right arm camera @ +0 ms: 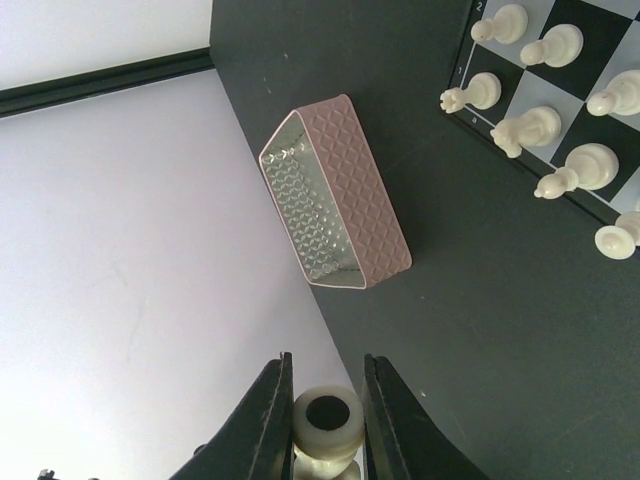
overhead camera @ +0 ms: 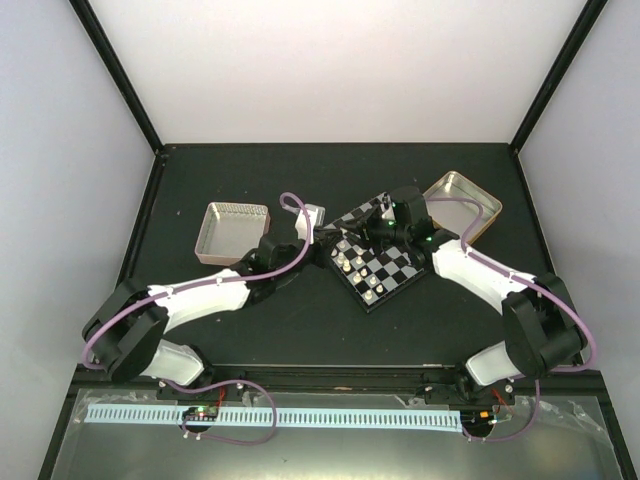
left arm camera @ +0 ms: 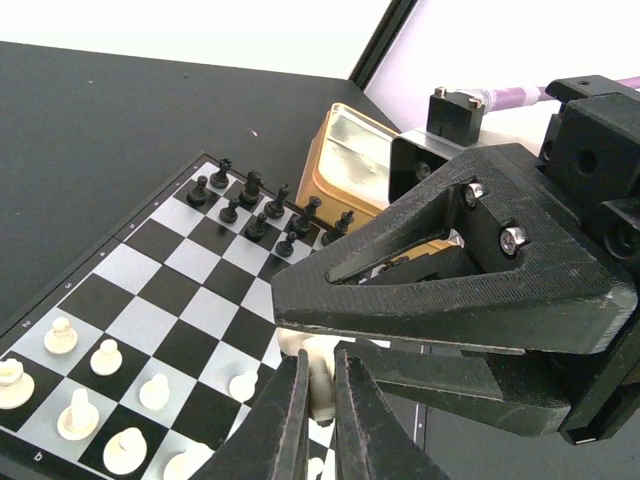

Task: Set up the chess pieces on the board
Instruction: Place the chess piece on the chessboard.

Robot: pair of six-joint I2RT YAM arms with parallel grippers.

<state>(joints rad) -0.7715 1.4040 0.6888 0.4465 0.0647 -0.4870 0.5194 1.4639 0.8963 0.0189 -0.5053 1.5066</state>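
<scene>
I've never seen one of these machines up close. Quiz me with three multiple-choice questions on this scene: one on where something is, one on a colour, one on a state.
1. Where are the black pieces?
A. Spread over every square
B. Bunched along one end of the board
C. Lying off the board

2. What colour is the piece held by the right gripper?
A. Black
B. Red
C. Cream-white

3. The pink-sided tin is:
A. Open and empty
B. Lidded
C. Full of pieces

Answers:
1 B: in the left wrist view they stand in rows at the board's far end.
2 C: the right wrist view shows a cream-white piece pinched between the fingers.
3 A: its bare patterned inside shows.
</scene>
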